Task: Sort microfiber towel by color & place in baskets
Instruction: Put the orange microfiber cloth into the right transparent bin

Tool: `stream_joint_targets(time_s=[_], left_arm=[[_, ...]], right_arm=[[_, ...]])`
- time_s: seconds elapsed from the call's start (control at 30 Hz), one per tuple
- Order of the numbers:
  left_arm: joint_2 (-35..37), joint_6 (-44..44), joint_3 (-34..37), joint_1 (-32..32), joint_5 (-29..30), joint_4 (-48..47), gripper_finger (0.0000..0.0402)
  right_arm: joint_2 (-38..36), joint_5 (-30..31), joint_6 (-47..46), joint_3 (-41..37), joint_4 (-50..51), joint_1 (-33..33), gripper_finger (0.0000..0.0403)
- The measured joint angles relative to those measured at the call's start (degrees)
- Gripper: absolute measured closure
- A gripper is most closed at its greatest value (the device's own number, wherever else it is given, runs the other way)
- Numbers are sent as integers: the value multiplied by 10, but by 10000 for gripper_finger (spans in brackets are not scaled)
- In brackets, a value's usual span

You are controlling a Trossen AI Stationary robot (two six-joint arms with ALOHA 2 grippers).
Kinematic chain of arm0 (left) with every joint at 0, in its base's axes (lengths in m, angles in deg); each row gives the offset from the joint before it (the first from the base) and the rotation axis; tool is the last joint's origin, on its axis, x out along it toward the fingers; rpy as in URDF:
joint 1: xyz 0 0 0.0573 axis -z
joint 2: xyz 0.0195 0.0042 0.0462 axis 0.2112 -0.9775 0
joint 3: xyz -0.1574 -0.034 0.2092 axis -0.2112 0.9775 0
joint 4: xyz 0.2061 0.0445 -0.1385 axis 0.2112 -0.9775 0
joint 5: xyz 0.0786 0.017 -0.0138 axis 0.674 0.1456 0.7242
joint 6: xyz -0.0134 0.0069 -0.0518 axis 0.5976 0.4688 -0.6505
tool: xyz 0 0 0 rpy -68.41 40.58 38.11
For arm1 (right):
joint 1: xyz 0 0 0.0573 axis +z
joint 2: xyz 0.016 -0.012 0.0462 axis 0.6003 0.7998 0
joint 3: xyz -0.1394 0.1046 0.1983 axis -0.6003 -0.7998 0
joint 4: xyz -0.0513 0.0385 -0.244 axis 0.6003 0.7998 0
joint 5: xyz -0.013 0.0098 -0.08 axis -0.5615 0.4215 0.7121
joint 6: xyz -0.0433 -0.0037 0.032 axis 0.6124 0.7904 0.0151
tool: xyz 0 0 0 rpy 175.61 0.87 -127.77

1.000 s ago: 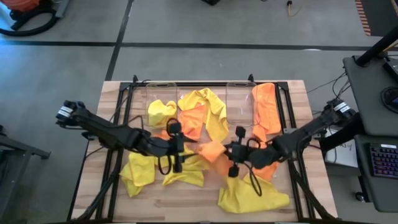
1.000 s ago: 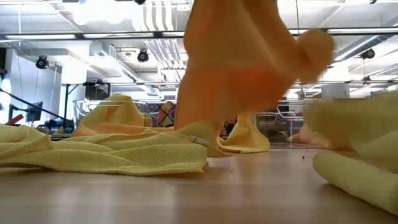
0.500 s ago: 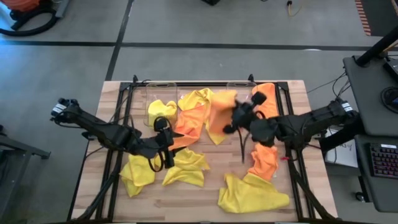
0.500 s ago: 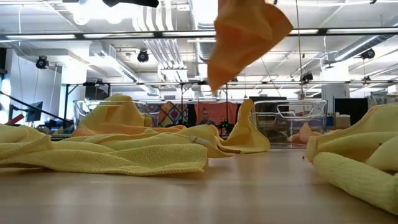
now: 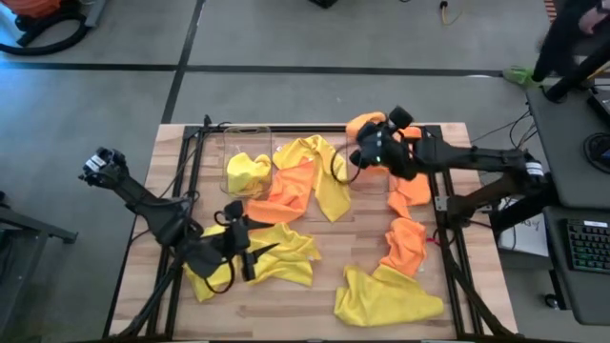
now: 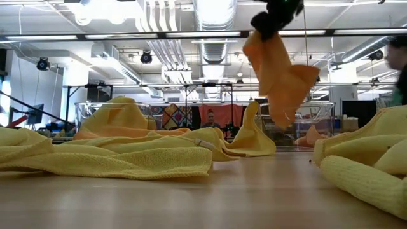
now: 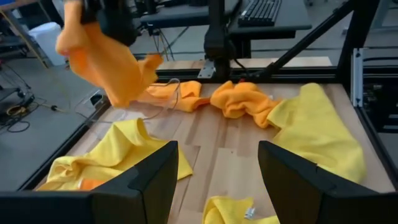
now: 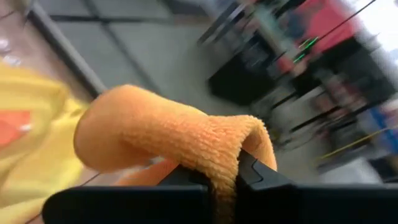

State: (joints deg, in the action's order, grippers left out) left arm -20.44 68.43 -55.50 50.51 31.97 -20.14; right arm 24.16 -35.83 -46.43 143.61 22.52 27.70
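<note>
My right gripper (image 5: 367, 143) is shut on an orange microfiber towel (image 6: 280, 70), held in the air over the right clear basket (image 5: 368, 176) at the far edge. The left clear basket (image 5: 246, 143) has a yellow towel (image 5: 246, 171) bunched in it. More yellow towels (image 5: 319, 171) and orange towels (image 5: 291, 186) lie crumpled on the table between and in front of the baskets. My left gripper (image 7: 217, 186) stands open above yellow towels (image 5: 286, 257) near the table's near left, touching nothing. My right gripper pinches a fold of the orange towel (image 8: 217, 168) between its two shut fingers, with a loop of cloth (image 8: 155, 124) bulging past them. The fingers come from the table's right, slanting a little down. The towel hangs slack below them (image 6: 289, 95), clear of the table.
An orange towel (image 5: 410, 176) drapes beside the right basket, another (image 5: 405, 243) lies before it, and a yellow one (image 5: 386, 300) sits at the near right. Black frame rails (image 5: 191, 181) run along both table sides. A person (image 5: 572, 29) stands beyond the far right corner.
My right gripper has swung from the table's middle toward the far edge and upward, turning as it went. It carried the orange towel clear of the pile to above the right basket. My left gripper has drawn back toward the near left, still open.
</note>
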Motion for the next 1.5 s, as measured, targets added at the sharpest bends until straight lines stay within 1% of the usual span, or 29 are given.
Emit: stream_joint_targets(time_s=[0.1, 0.3, 0.53, 0.63, 0.87, 1.03, 1.17, 1.33, 1.5], left_arm=[[0, -6, 0, 9, 14, -1, 196], [0, -20, 0, 14, 22, -14, 196], [0, -20, 2, 14, 22, -13, 203], [0, -21, 3, 14, 22, -14, 209], [0, -23, 3, 13, 22, -14, 218], [0, -26, 3, 13, 22, -21, 220], [1, -30, 3, 13, 22, -28, 220], [1, -32, 3, 13, 22, -30, 220], [1, -32, 3, 13, 22, -33, 220]], right_arm=[[0, -42, -11, -20, -11, -31, 394], [-4, -65, -44, -81, -25, -68, 394], [-12, -74, -40, -207, -171, -98, 394], [-12, -97, -42, -253, -224, -121, 394], [-12, -210, -96, -334, -307, -168, 394], [-12, -313, -145, -365, -350, -194, 394], [-12, -379, -195, -376, -354, -218, 394], [-12, -467, -230, -376, -355, -244, 394], [-7, -524, -257, -376, -338, -257, 394]])
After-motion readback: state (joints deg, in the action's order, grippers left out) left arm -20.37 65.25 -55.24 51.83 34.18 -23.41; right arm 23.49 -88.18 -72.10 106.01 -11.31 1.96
